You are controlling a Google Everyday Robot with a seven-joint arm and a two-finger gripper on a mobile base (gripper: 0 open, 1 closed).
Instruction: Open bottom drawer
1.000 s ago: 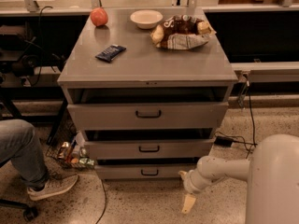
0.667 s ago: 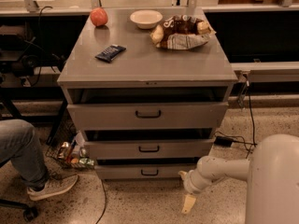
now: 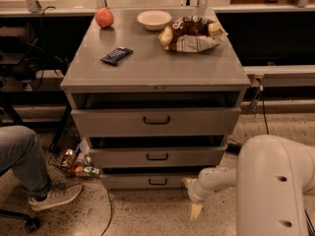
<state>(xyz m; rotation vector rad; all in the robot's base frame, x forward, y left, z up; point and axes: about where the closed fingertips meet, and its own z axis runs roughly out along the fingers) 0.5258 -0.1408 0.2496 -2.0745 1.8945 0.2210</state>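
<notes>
The bottom drawer (image 3: 128, 181) is the lowest, smallest grey front of the grey metal cabinet, with a small black bar handle (image 3: 158, 181). Its front sits a little forward of the cabinet body, with a dark gap above it. My gripper (image 3: 192, 196) is low near the floor at the drawer's right end, right of the handle and not on it. It is open: one cream fingertip (image 3: 187, 182) is by the drawer front's right corner, the other (image 3: 196, 211) points down at the floor. It holds nothing.
The middle drawer (image 3: 157, 157) and top drawer (image 3: 156, 120) are above. On the cabinet top (image 3: 147, 68) are an apple (image 3: 104, 17), a bowl (image 3: 154, 19), a chip bag (image 3: 193, 33) and a dark snack bar (image 3: 116, 55). A seated person's leg and shoe (image 3: 51, 196) and floor clutter (image 3: 78, 165) are at the left.
My gripper has edged slightly left toward the bottom drawer's right end. The drawers and the things on top have not moved.
</notes>
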